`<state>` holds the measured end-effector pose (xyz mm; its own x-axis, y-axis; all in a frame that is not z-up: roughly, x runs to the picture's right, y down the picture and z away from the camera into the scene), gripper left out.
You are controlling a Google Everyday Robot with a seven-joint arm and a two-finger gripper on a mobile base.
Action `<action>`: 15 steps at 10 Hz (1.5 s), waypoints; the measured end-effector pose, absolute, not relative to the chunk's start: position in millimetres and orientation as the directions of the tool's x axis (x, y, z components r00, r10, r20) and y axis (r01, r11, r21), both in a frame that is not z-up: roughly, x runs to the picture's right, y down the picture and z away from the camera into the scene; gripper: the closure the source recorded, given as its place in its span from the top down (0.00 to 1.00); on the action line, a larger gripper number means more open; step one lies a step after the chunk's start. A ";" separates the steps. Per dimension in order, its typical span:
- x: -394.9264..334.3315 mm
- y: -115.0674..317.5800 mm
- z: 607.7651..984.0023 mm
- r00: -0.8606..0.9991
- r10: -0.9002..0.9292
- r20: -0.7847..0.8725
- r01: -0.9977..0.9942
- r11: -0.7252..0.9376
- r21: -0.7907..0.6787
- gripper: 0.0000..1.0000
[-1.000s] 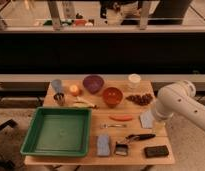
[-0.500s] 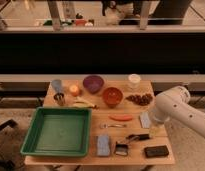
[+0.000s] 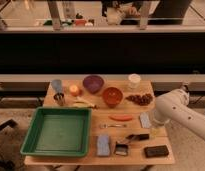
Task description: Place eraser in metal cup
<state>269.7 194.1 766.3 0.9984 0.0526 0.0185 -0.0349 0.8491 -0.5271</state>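
Pincer [image 3: 155, 129] spread over table [image 3: 137, 159] right side, near eraser [image 3: 156, 150].

A robot test station in a lab-like indoor hall, not a home kitchen.

I'm looking down on a light wooden rectangular table [image 3: 103, 114] laid out like a trial set: a green rectangular plastic tray [image 3: 31, 135] on its left half, a purple round bowl [image 3: 93, 83] and an orange round bowl [image 3: 112, 95] toward its far edge, and small unrelated odds and ends spaced apart over the rest. My white robot arm [image 3: 181, 112] reaches in from the table's right side, with the gripper [image 3: 157, 122], fingers apart, over its right edge. Behind the table run a pale ledge [image 3: 96, 78], a long dark panel [image 3: 96, 50] and a glass partition on metal posts [image 3: 56, 15].
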 end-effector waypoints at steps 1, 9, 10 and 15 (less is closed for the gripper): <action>271.0 199.9 760.0 0.998 0.055 0.016 -0.038 0.852 -0.523 0.80; 290.6 269.7 693.7 0.995 0.080 0.062 -0.035 0.845 -0.534 0.80; 290.5 273.7 699.5 0.994 0.077 0.080 -0.022 0.842 -0.539 0.80; 307.4 287.0 714.5 0.987 0.089 0.133 -0.004 0.844 -0.537 0.80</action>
